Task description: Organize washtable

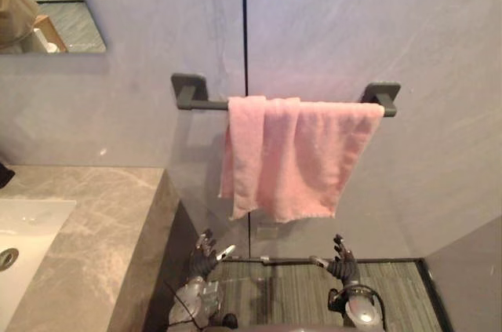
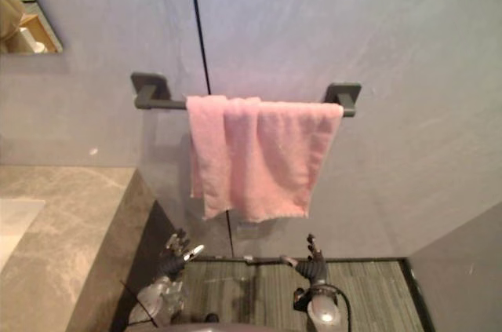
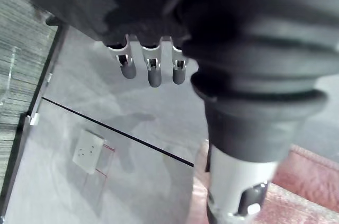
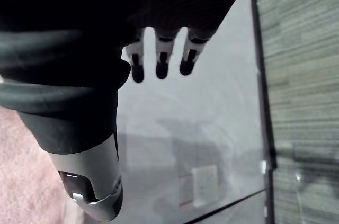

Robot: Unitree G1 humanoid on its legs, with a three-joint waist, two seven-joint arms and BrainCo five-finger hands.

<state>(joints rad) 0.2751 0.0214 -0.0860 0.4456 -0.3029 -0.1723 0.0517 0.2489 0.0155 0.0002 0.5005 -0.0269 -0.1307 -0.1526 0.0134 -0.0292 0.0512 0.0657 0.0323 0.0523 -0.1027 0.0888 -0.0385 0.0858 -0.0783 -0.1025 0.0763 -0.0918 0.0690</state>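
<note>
1. Pink towel (image 1: 294, 155) hangs draped over the dark towel bar (image 1: 208, 104) on the wall, to the right of the marble tabletop (image 1: 86, 222) and its white sink (image 1: 27, 226). It sits toward the bar's right end, with the left stretch of the bar bare.
2. The drape looks uneven: the left portion is doubled in folds, and the lower hem runs at a slant. The step in hand is probably squaring it up on the bar.
3. Left hand (image 1: 204, 257) and right hand (image 1: 342, 263) are both low, well below the hem and above the striped floor (image 1: 392, 293). Each has its fingers straight and apart, and each holds nothing.
4. To do it well, raise both hands together to the lower hem, one near each bottom corner, rather than reaching with one alone.
5. Pinch lightly and pull downward and outward. A hard tug on one side would likely slide the cloth off the bar.
6. Spread the folded left portion toward the bare part of the bar, so that the towel centres between the two brackets.
7. Keep the wrists off the wall while rising, since the wall socket (image 3: 87, 151) sits just under the towel.
</note>
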